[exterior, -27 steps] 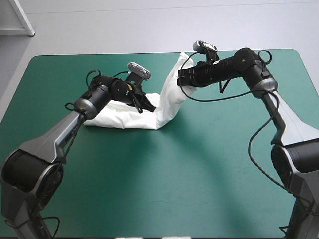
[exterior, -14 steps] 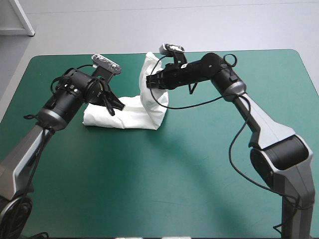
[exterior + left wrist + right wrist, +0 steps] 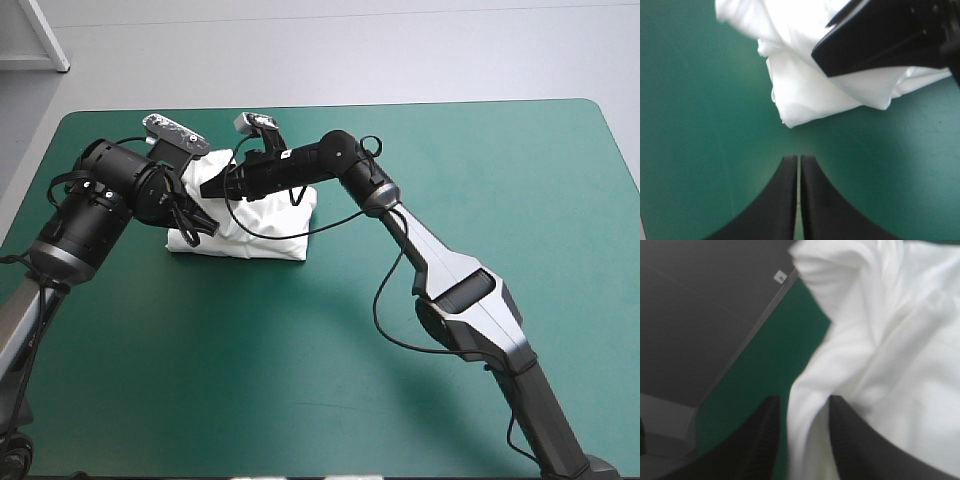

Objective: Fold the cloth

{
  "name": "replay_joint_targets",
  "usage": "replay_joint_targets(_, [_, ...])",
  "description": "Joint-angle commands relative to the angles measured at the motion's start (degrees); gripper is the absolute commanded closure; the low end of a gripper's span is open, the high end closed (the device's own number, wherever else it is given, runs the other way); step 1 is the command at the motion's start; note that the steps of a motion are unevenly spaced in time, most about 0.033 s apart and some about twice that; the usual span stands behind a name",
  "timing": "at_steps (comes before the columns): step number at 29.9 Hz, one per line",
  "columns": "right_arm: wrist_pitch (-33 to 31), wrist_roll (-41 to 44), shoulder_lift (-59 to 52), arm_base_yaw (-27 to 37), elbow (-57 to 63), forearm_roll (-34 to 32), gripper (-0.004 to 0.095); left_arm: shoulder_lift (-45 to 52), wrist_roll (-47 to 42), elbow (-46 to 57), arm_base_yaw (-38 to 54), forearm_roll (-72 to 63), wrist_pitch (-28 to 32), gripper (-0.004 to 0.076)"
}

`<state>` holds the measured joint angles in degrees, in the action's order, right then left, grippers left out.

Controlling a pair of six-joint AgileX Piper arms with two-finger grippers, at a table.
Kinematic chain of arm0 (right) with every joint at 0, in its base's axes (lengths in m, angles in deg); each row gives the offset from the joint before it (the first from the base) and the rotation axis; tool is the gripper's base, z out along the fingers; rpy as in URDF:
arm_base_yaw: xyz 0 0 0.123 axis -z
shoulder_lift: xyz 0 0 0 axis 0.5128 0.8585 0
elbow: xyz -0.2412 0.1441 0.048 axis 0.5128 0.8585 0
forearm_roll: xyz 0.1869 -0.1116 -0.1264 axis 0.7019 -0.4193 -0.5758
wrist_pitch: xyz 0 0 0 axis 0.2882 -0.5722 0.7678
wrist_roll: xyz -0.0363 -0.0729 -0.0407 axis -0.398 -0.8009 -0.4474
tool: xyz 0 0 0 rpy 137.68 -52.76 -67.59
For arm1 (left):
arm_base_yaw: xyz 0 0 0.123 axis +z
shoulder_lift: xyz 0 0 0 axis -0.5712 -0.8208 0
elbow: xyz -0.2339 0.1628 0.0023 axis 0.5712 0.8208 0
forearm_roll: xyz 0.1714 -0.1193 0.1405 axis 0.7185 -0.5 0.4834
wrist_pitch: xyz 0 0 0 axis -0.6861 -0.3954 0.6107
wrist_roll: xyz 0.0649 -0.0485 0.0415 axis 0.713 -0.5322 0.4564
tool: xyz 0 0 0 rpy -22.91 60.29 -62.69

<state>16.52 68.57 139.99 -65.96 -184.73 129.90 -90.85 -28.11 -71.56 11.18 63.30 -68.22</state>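
T-shirt (image 3: 268, 228) is found bundled on the desk (image 3: 400, 400), far-left part. A fold is being let go by the right hand (image 3: 802, 407), stretched over the bundle. Left hand (image 3: 799, 162), pressed together, is held just beside it.

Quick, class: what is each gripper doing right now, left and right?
Left gripper: shut, empty, just short of the T-shirt.
Right gripper: opening, letting go of the T-shirt.

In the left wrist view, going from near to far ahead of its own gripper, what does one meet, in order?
left gripper, shut → bare teal-green cover → T-shirt, a white bundle → right gripper, over the T-shirt
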Motion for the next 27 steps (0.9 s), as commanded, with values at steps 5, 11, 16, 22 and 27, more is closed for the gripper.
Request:
replay_joint_targets(5, [-5.2,1.5,-2.6,0.3,-8.5,2.6,0.0216,3.3,-0.6,-1.4,0.0,2.0,0.2,0.0705])
replay_joint_targets(11, [-12.5,11.6,-3.2,3.4,-14.6,-9.6,0.0282,4.4,-0.6,-1.4,0.0,5.0,-1.0,0.0704])
replay_joint_targets(16, [-12.5,19.1,-4.5,6.1,-15.9,-15.7,0.0282,6.6,-0.6,-1.4,0.0,5.3,-0.7,0.0705])
replay_joint_targets(22, [-12.7,21.2,-8.4,6.8,-11.6,-27.5,0.0282,8.5,-0.9,-1.4,0.0,6.1,0.0,0.0705])
replay_joint_targets(27, [-12.6,21.2,-13.0,6.8,0.5,-34.3,0.0284,9.1,-1.0,-1.4,0.0,6.0,0.0,0.0704])
